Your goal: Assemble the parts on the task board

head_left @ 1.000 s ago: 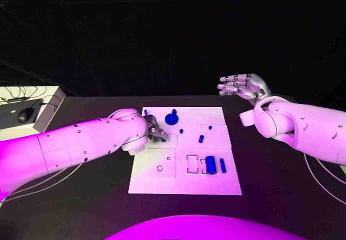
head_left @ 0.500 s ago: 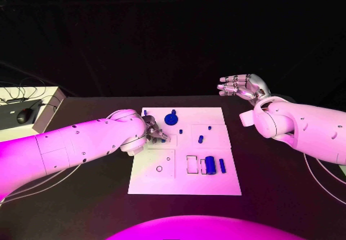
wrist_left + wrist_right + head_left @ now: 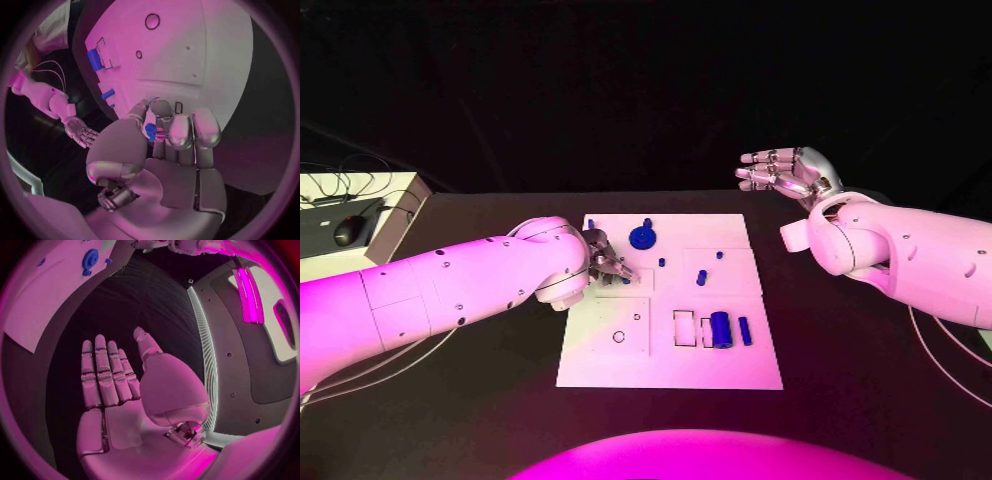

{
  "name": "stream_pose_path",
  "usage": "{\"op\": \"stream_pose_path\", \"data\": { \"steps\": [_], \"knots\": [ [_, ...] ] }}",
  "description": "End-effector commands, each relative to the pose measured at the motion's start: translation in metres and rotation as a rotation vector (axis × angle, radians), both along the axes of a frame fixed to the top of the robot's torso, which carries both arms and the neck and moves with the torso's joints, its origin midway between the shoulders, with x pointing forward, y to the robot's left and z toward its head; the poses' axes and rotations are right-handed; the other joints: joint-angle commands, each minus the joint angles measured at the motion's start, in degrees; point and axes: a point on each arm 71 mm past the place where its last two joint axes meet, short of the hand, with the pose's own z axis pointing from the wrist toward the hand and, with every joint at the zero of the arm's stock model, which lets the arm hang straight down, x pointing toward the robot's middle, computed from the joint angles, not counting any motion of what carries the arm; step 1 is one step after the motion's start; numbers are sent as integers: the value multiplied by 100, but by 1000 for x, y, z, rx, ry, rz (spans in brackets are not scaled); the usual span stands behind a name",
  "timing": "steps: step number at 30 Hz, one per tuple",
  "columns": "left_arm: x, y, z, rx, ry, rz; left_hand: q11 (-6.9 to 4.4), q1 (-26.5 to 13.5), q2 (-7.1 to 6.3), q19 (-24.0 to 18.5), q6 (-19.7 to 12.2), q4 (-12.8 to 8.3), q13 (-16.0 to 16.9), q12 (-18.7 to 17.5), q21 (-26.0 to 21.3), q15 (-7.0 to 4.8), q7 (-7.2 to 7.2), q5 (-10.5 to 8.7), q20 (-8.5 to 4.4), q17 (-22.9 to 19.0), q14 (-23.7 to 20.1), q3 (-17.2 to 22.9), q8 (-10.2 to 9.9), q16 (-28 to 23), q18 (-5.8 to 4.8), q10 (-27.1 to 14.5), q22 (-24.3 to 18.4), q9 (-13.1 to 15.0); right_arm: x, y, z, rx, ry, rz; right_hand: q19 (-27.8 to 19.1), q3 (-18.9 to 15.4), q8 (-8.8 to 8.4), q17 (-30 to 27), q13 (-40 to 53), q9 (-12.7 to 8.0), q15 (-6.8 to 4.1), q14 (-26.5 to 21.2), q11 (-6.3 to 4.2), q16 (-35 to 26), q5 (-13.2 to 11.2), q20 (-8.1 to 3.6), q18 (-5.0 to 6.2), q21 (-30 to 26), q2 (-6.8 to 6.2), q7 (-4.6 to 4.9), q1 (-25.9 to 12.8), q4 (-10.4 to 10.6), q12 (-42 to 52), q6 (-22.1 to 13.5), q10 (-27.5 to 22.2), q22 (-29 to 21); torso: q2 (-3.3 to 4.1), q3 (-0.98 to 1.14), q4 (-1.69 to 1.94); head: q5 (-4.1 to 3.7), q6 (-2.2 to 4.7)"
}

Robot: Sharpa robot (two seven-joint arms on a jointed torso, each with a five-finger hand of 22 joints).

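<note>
Black tabletop (image 3: 473, 400) is seen under a white board (image 3: 668, 365) lying at its middle. On the board's far part a round blue part (image 3: 643, 238) is placed, with two small blue pieces (image 3: 702, 277) nearer the middle; by the near right side a blue cylinder (image 3: 720, 329) is laid beside a thin blue bar (image 3: 746, 331), next to rectangular recesses. The left hand (image 3: 607, 259) is held over the board's left side, its fingers curled together, and in the left wrist view a small blue part (image 3: 150, 131) is seen pinched between its fingertips (image 3: 178, 135). The right hand (image 3: 785, 173) is raised beyond the board's far right corner, well apart from it, with its fingers (image 3: 103, 372) stretched out side by side and nothing held. At the table's left edge a white box (image 3: 351, 222) with cables is seen.
</note>
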Motion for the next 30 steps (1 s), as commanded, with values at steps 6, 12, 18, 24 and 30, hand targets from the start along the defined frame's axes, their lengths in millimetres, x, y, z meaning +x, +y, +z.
{"op": "stream_pose_path", "data": {
  "steps": [6, 12, 18, 24, 30],
  "knots": [
    [-2, -2, 2, 0, -3, -22, 5, 46, -32, 40, -20, 90, -23, 45, -34, -9, 18, -17, -17, 10, 29, -168, 40, 37, -82, -30, 22, 18, 0, 0, 0, -1, -3, 12, -48, -16, -29, -5, -8, -2, 1, -59, 2, -22, 19, 9, -37, -13, 13, 27, 31, 4, 11, -24, -24, -1, 4, 1, -2, 5, 8],
    [-1, -2, 4, -10, -9, -22, 13, 1, -43, 45, -7, 218, -27, 57, -42, -3, 21, -13, -13, 5, 27, -567, 64, 32, -80, -31, 38, 29, 0, 0, -1, -1, -2, 11, -54, -17, -28, -5, -9, -2, 1, -60, 2, -23, 20, 12, -37, -14, 15, 27, 32, 4, 12, -26, -26, -1, -1, 5, -3, 7, 2],
    [0, -2, 7, -21, -15, -19, 13, 85, 34, 50, -10, 304, -33, 64, -54, -3, 25, -21, -11, 11, 32, -1101, 70, 39, -77, -34, 55, 29, 0, 0, -1, -2, -1, 10, -67, -18, -27, -5, -9, -2, 3, -62, 4, -23, 21, 17, -37, -17, 16, 30, 33, 3, 12, -27, -29, -2, 2, 3, -5, 8, 9],
    [4, -1, 19, -59, -29, -9, 19, 191, 130, 50, -58, 365, -33, 64, -72, -9, 45, -42, -18, -18, 23, -1519, 52, 14, -71, -65, 65, 21, 0, 0, -2, -2, 0, 10, -80, -20, -27, -5, -8, -2, 3, -64, 4, -23, 22, 22, -37, -20, 15, 30, 34, 2, 14, -31, -31, -3, 1, 0, -4, 11, 28],
    [11, 8, 34, -116, -17, 20, 76, 288, 153, -1, -214, 355, -28, 85, -164, 11, 161, -37, -7, -139, -9, -1548, -202, -96, -39, -220, 19, -197, 0, 0, -2, -2, -1, 9, -104, -20, -24, -6, -8, -1, 7, -73, 4, -23, 21, 31, -37, -23, 15, 29, 36, 0, 17, -30, -30, -3, -7, 4, 2, 13, 41]
  ]
}}
